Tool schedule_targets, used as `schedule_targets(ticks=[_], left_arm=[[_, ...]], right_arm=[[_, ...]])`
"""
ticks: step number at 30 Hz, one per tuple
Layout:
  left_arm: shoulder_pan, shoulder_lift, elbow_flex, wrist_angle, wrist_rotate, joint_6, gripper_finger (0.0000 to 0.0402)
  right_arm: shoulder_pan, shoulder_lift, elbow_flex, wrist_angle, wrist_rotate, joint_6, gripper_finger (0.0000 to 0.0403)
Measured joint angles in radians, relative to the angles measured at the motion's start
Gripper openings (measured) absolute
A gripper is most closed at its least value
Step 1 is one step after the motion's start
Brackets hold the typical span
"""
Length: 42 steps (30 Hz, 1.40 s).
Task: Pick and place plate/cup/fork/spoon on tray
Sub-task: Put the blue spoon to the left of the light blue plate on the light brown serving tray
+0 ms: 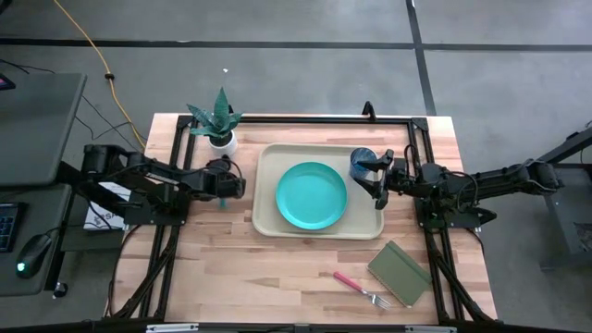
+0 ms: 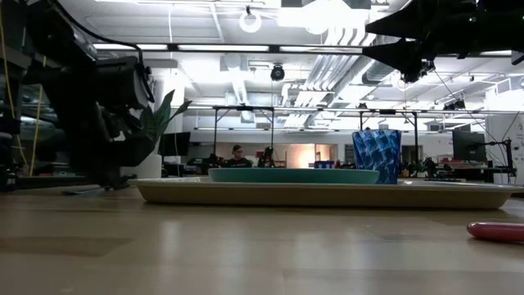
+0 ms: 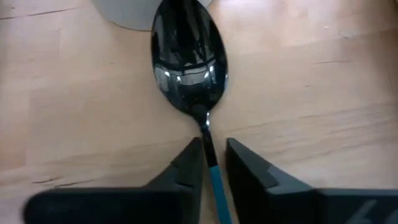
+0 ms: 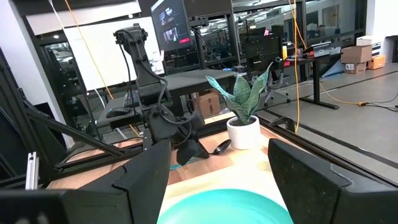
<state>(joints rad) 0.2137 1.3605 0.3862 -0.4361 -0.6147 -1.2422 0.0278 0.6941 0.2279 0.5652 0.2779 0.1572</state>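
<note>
The spoon (image 3: 189,62), dark shiny bowl and teal handle, lies flat on the wood beside the white plant pot (image 3: 124,9). My left gripper (image 3: 213,163) is low over it, left of the tray (image 1: 266,217), closing on its handle. The teal plate (image 1: 311,195) rests in the tray's middle. The blue cup (image 1: 362,162) stands upright in the tray's far right corner. My right gripper (image 1: 377,182) hovers open above the tray's right end, next to the cup. The red-handled fork (image 1: 361,289) lies on the table near the front edge. My left gripper straddles the spoon's handle (image 3: 211,158) just behind the neck, with its two fingers (image 3: 186,165) not yet shut. The fingers slant down from the table's left side, and the handle runs back between them. The spoon lies flat on the table, its bowl close to the pot.
A potted green plant (image 1: 220,120) stands just beyond the spoon, left of the tray's far corner. An olive notebook (image 1: 400,272) lies at the front right beside the fork. Bare wood fills the front left of the table.
</note>
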Motion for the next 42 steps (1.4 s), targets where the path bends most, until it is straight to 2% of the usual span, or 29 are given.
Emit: schedule_targets(ticks=[2, 4, 11, 17, 23, 27, 32, 37, 42], left_arm=[[-0.003, 0.0, 0.0, -0.001, -0.004, 0.005, 0.0017], [-0.006, 0.0, -0.001, -0.002, -0.012, 0.008, 0.0006], [-0.019, 0.0, 0.007, 0.015, -0.017, 0.076, 0.0004], [-0.035, -0.035, 0.071, 0.008, -0.008, 0.157, 0.0002], [-0.12, -0.115, 0.148, 0.024, -0.111, 0.207, 0.0001], [-0.191, -0.135, 0.16, 0.237, -0.205, 0.278, 0.0001], [-0.217, -0.061, 0.161, 0.451, -0.213, 0.381, 0.0], [-0.214, 0.077, 0.161, 0.552, -0.246, 0.319, 0.0], [-0.204, 0.214, 0.176, 0.585, -0.276, 0.219, 0.0]], right_arm=[[0.0, 0.0, 0.0, 0.0, 0.0, 0.0, 0.0261], [0.0, 0.0, 0.0, 0.0, 0.0, 0.0, 0.0261], [0.0, 0.0, 0.0, 0.0, 0.0, 0.0, 0.0261], [0.0, 0.0, 0.0, 0.0, 0.001, 0.0, 0.0261], [0.0, 0.0, 0.0, -0.001, 0.002, 0.0, 0.0261], [0.0, 0.0, 0.0, -0.002, 0.002, 0.0, 0.0261], [0.0, 0.0, 0.0, -0.001, 0.002, 0.02, 0.0261], [0.0, 0.0, -0.001, -0.001, 0.002, 0.02, 0.0261], [0.0, 0.0, -0.001, -0.001, 0.003, 0.018, 0.0261]])
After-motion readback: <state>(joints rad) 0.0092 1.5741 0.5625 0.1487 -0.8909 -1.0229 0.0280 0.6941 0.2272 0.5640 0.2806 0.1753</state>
